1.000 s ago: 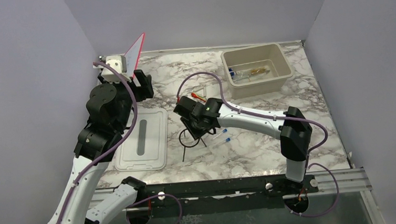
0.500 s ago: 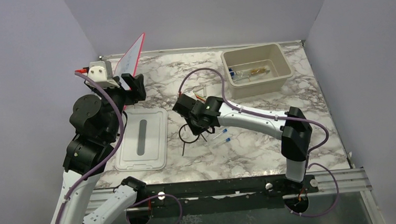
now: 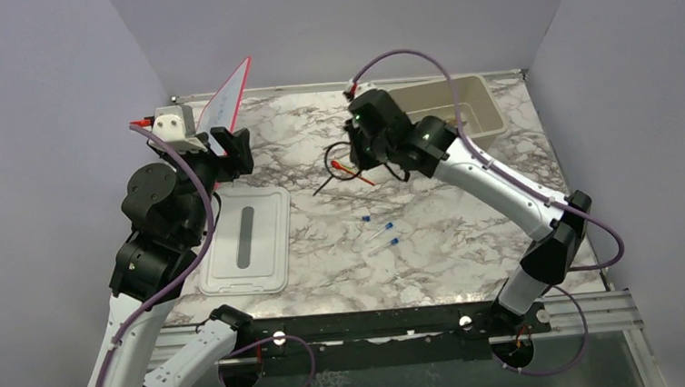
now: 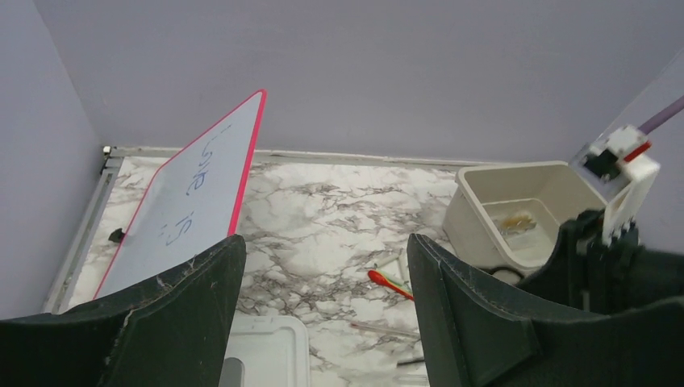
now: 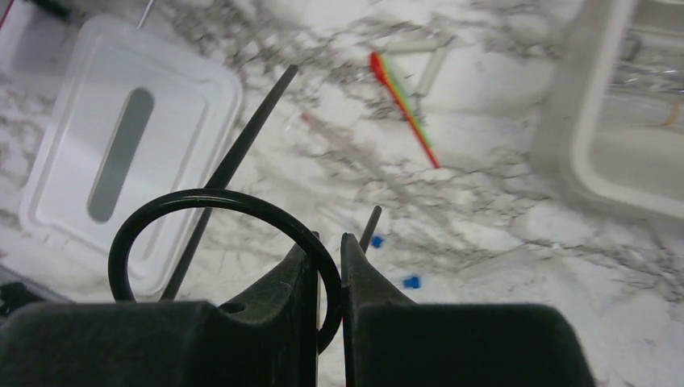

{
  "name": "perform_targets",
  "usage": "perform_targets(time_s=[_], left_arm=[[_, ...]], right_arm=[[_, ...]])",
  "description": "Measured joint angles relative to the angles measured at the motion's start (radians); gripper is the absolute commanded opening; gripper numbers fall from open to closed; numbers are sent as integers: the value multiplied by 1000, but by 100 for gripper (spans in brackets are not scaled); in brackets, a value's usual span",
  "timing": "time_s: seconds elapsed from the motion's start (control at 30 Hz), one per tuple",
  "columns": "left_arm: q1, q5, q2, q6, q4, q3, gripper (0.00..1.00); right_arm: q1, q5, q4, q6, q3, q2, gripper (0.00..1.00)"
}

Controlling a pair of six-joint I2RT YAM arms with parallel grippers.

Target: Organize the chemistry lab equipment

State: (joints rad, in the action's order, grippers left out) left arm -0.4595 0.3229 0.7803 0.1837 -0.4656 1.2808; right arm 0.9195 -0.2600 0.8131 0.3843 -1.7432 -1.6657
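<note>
My right gripper (image 3: 357, 159) (image 5: 327, 242) is shut on the black wire ring (image 3: 339, 160) (image 5: 202, 197) and holds it above the table, left of the beige tub (image 3: 484, 115). A ring leg (image 5: 242, 145) hangs down to the left. The orange-red stick (image 3: 347, 169) (image 5: 403, 97) (image 4: 387, 282) lies under the ring. Two clear blue-capped tubes (image 3: 383, 236) and a small blue piece (image 3: 365, 218) lie mid-table. My left gripper (image 3: 236, 160) (image 4: 323, 242) is open and empty, raised beside the red-framed board. Silvery tongs are not visible.
The red-framed white board (image 3: 230, 94) (image 4: 193, 201) leans at the back left. The slotted lid (image 3: 247, 241) (image 5: 129, 153) lies flat at the left. The tub (image 4: 484, 201) (image 5: 581, 121) holds clear tubes and a yellowish item; my right arm covers part of it.
My right gripper lifted the black ring off the table centre and carried it back towards the tub. My left arm has moved only a little.
</note>
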Motion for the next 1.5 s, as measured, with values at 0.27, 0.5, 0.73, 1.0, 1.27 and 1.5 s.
perform_targets(time_s=[0.27,0.5,0.73,1.0,1.27,1.5], left_arm=[[0,-50,6,53,21,-63,76],[0,-188,73,105,84,-172,76],[0,-280,128,137,135,-239,76],[0,-362,172,184,245,-330,76],[0,-386,253,214,290,-366,76],[0,-387,273,225,318,-367,76]], right_arm=[[-359,65,-3,-126,-74,16,1],[-605,195,11,-233,-120,16,1],[-761,372,59,-362,-190,-65,1],[-777,428,117,-454,-267,-245,1],[-777,424,156,-456,-278,-306,1],[-777,425,166,-457,-258,-326,1]])
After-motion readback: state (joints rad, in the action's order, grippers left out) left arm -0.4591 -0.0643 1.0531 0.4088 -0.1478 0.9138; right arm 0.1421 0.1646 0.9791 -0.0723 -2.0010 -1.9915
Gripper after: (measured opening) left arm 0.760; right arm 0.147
